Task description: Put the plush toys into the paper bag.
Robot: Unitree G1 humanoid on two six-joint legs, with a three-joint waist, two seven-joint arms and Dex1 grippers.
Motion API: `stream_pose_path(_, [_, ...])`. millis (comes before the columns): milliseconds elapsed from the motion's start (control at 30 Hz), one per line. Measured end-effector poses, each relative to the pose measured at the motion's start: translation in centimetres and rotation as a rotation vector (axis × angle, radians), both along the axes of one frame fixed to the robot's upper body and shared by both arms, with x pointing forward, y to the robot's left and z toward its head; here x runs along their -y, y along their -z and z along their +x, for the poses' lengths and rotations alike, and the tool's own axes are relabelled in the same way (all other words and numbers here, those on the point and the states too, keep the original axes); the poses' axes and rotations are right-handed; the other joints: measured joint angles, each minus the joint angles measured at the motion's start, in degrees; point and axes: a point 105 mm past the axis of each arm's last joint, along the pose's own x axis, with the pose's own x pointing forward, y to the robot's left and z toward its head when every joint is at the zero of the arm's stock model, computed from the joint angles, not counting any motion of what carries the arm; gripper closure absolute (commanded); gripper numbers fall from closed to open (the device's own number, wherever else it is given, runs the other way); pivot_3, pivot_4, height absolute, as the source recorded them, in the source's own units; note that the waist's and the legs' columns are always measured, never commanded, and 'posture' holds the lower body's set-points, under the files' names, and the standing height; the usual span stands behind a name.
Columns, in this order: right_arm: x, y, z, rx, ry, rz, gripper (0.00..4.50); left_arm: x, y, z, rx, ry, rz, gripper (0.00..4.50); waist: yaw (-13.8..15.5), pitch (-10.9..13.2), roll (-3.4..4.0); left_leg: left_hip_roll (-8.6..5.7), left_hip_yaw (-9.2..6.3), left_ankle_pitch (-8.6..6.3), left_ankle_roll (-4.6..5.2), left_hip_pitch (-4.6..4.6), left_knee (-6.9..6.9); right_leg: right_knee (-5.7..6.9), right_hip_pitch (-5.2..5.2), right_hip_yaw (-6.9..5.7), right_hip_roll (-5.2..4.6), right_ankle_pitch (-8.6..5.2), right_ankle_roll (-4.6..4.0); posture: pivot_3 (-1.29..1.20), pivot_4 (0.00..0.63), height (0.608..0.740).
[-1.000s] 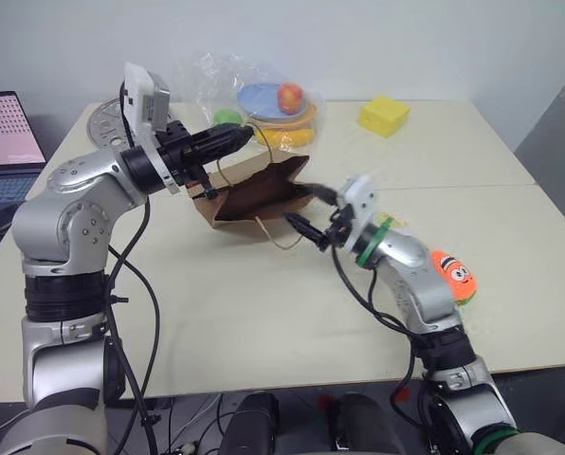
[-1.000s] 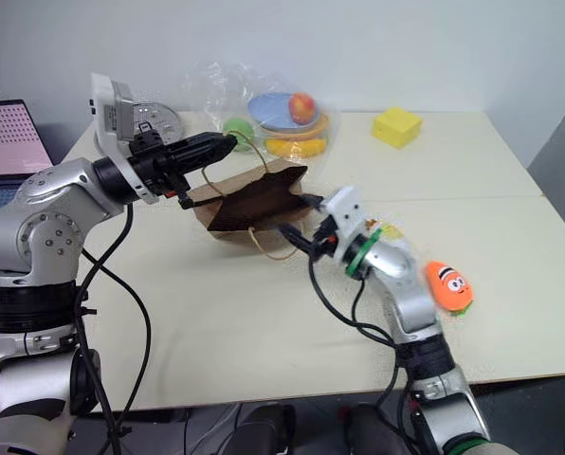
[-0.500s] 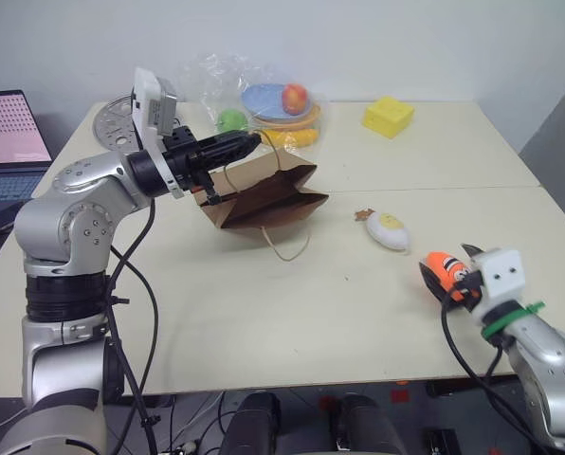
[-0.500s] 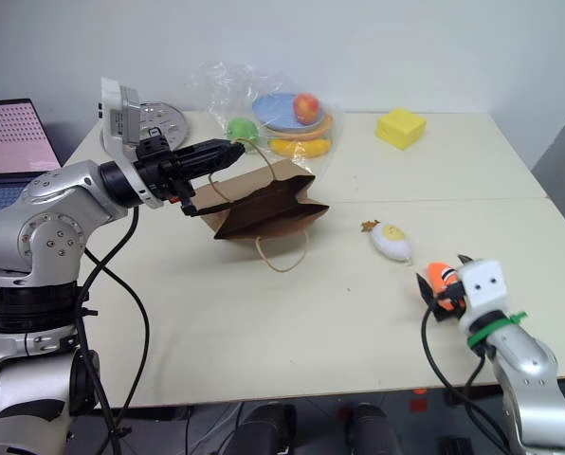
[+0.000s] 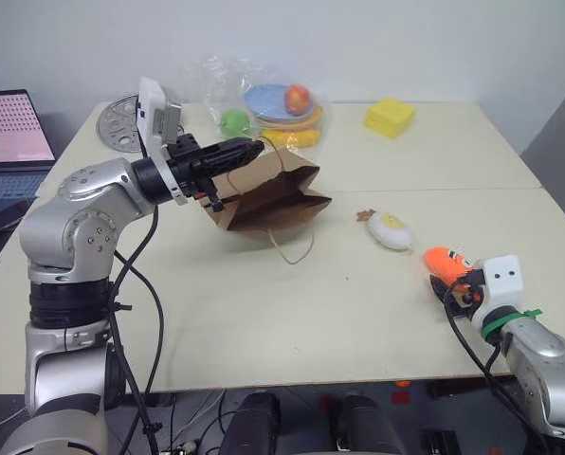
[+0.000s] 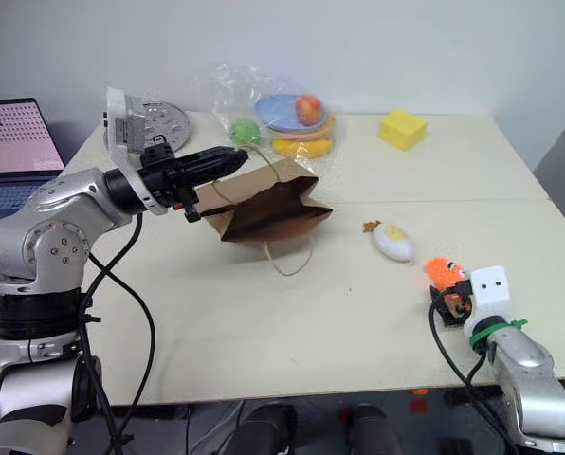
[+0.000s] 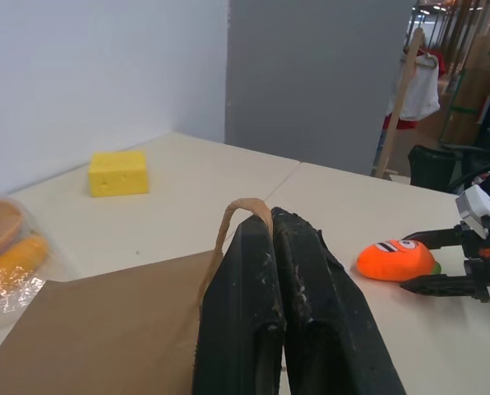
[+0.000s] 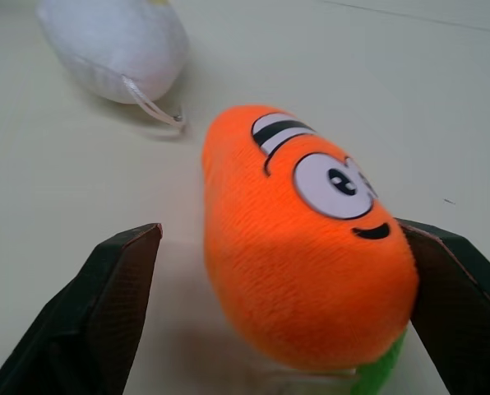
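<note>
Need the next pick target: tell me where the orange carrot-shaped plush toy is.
The orange carrot-shaped plush toy lies on the table's right side in the head views, between the right hand's open fingers, with the white egg-shaped plush toy just beyond it.

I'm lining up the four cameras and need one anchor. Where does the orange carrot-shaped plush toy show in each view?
Left eye view: orange carrot-shaped plush toy, lower right on the table, just ahead of the right gripper.
Right eye view: same spot, near the table's right front.
Left wrist view: right of middle, past the closed fingers.
Right wrist view: centre, between the open fingers.
Shared landmark: the white egg-shaped plush toy beside it.
</note>
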Motion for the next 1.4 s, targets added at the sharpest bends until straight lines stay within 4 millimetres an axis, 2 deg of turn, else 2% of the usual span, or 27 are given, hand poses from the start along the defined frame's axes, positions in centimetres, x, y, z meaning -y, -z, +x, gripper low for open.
stream_pose_path(267, [1.7,0.3,0.2,0.026,-0.001,-0.086,3.73,0.0,0.5,-0.3,-0.008,-0.008,-0.002,4.50,-0.02,0.00,0.00,0.00,-0.02,-0.01,0.01,-0.05,0.04,0.01,0.00,-0.04,0.03,-0.11,0.21,0.00,0.150,0.740])
stream_pose_path(333, [2.0,0.0,0.5,0.043,-0.010,-0.104,4.24,0.0,0.5,-0.3,-0.004,-0.007,-0.001,4.50,-0.03,0.00,0.00,-0.01,0.01,0.00,0.04,-0.05,0.11,0.00,0.02,-0.01,0.02,-0.07,0.31,0.00,0.150,0.740])
stream_pose_path(367, [2.2,-0.2,0.6,0.041,-0.029,-0.107,4.33,0.0,0.5,-0.3,-0.003,-0.008,-0.001,4.50,-0.03,0.00,0.00,-0.01,0.03,0.02,0.06,-0.05,0.13,-0.01,0.03,0.01,0.02,-0.06,0.37,0.00,0.150,0.740])
stream_pose_path(400, [2.3,-0.2,0.7,0.031,-0.052,-0.104,4.35,0.0,0.5,-0.3,-0.003,-0.008,-0.001,4.50,-0.04,0.00,-0.01,-0.01,0.05,0.03,0.07,-0.05,0.15,-0.02,0.03,0.03,0.02,-0.04,0.39,0.00,0.150,0.740])
stream_pose_path(467, [2.3,-0.5,0.6,-0.066,-0.225,-0.083,4.35,0.0,0.5,-0.3,-0.003,-0.010,-0.003,4.50,-0.07,0.02,0.01,-0.03,0.13,0.06,0.13,-0.05,0.16,-0.05,0.04,0.08,-0.01,0.01,0.45,0.00,0.150,0.740])
stream_pose_path(567, [2.2,-2.6,-0.2,-0.153,-0.447,-0.078,4.35,-0.1,0.6,0.0,-0.009,-0.012,-0.011,4.50,0.00,0.02,-0.07,0.01,0.04,0.08,0.16,-0.04,0.12,-0.08,0.08,-0.05,0.01,0.00,0.42,0.00,0.150,0.740])
stream_pose_path(700, [-1.1,-7.3,0.4,-0.122,-0.648,0.083,4.35,0.5,0.9,0.3,-0.015,0.004,-0.021,4.50,-0.30,0.06,-0.04,0.05,0.07,0.08,0.15,-0.06,0.10,-0.01,-0.01,0.01,0.02,0.05,0.30,0.00,0.150,0.740])
stream_pose_path(800, [-4.4,-12.5,0.8,-0.021,-0.789,0.077,4.35,1.0,0.5,0.5,-0.006,0.015,-0.028,4.50,-0.22,0.06,-0.04,0.05,0.00,0.07,0.15,-0.08,0.08,-0.05,0.00,-0.05,0.02,0.04,0.31,0.00,0.150,0.740])
stream_pose_path(867, [-7.3,-14.3,0.9,0.031,-0.887,0.048,4.35,1.0,0.5,0.8,-0.007,0.005,-0.029,4.50,-0.10,0.04,-0.09,0.04,-0.04,0.06,0.14,-0.10,0.06,-0.11,0.01,-0.10,0.02,0.05,0.30,0.00,0.150,0.740])
stream_pose_path(933, [-9.7,-14.1,1.3,0.040,-0.951,0.054,4.35,1.3,0.7,1.2,-0.011,-0.001,-0.030,4.50,-0.01,0.05,-0.12,0.03,-0.04,0.06,0.13,-0.20,0.07,-0.18,-0.03,-0.10,-0.01,0.11,0.20,0.00,0.150,0.740])
stream_pose_path(1067, [-13.8,-12.5,2.5,0.025,-0.999,0.062,4.35,1.4,0.7,1.6,-0.020,-0.009,-0.040,4.50,0.19,0.06,-0.13,-0.08,-0.05,0.05,0.15,-0.46,0.10,-0.30,-0.18,-0.11,-0.09,0.17,0.26,0.00,0.150,0.740])
stream_pose_path(1200, [-17.7,-12.0,5.1,0.094,-0.943,0.102,4.35,1.9,0.3,1.6,-0.009,0.003,-0.048,4.50,-0.03,0.06,-0.13,-0.09,-0.06,0.04,0.15,-0.46,0.08,-0.22,-0.25,-0.10,-0.09,0.20,0.28,0.00,0.150,0.740])
stream_pose_path(1300, [-19.9,-11.0,6.0,0.107,-0.928,0.114,4.35,2.0,0.3,1.7,-0.009,0.004,-0.053,4.50,-0.01,0.06,-0.13,-0.09,-0.05,0.04,0.14,-0.48,0.08,-0.03,-0.37,-0.10,-0.09,0.20,0.27,0.00,0.150,0.740])
stream_pose_path(1400, [-21.1,-11.0,7.0,0.137,-0.903,0.111,4.35,2.0,0.2,1.6,-0.008,0.001,-0.052,4.50,-0.08,0.06,-0.13,-0.10,-0.04,0.04,0.14,-0.48,0.09,0.00,-0.39,-0.07,-0.09,0.20,0.27,0.00,0.150,0.740])
